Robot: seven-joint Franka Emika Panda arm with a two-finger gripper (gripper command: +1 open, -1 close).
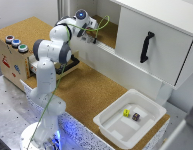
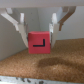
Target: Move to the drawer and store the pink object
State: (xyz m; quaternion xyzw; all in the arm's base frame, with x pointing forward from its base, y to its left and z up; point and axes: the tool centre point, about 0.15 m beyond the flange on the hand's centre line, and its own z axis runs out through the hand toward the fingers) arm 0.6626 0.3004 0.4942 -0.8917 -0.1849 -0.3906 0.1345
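In the wrist view a pinkish-red cube, the pink object [image 2: 39, 43], with a dark L mark on its face sits between my two fingers. My gripper [image 2: 38, 36] is shut on it and holds it above the cork surface, where its shadow falls. In the exterior view my gripper [image 1: 90, 34] is in the open left part of the white cabinet, well above the table; the cube cannot be made out there. The drawer [image 1: 71, 65] stands pulled out of the light wooden box [image 1: 11, 62] at the exterior view's left, partly hidden behind my arm.
Red, blue and green buttons [image 1: 16, 43] top the wooden box. A large white cabinet [image 1: 156, 40] with a black handle [image 1: 146, 46] stands at the back right. A white bin [image 1: 112, 125] at the front right holds a yellow cube [image 1: 126, 113] and a dark cube [image 1: 136, 116].
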